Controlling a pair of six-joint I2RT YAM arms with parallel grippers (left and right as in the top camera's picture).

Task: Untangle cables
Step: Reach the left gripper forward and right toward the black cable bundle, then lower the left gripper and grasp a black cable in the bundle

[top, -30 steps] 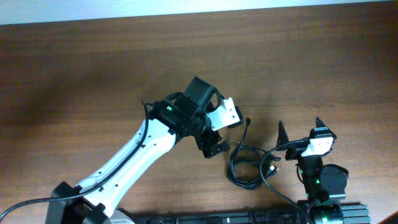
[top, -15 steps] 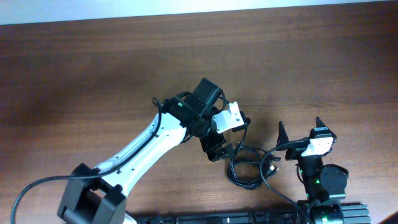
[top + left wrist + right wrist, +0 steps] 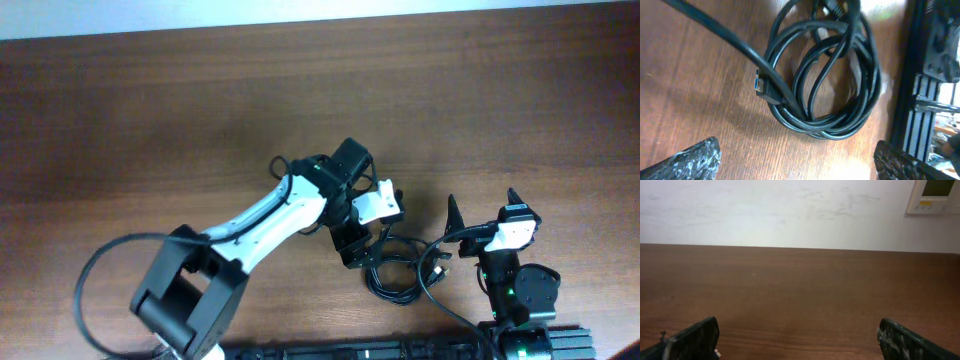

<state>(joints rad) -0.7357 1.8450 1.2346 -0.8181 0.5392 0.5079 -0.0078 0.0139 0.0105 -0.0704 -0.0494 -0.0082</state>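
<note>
The cables lie coiled on the table, centred ahead of the left gripper, whose jaws are spread wide and pinch nothing; the coil's far end is cut off. Bare wood lies open past one jaw, while a black rail runs past the other. The right gripper, jaws spread and empty, stands just beside the coil.

White left arm, black joints, speckled left hand.
</note>
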